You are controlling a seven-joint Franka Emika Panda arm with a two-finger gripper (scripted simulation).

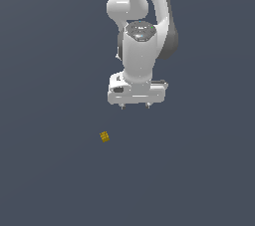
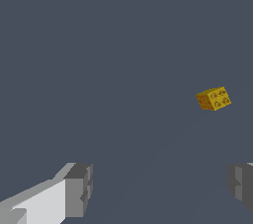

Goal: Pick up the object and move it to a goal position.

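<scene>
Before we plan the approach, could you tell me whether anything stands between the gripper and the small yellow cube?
Nothing visible does. The yellow cube lies alone on the plain dark surface, toward the exterior view's left of the gripper and lower in that picture. The fingers stand wide apart, and the cube lies beyond them with nothing between.

Surface: flat, uniform dark slate-grey ground point(image 1: 45, 180), no visible edges or markings. Only item on it: tiny golden-yellow cube point(image 1: 104, 136), faint darker grid marks, sitting slightly rotated, alone.
</scene>
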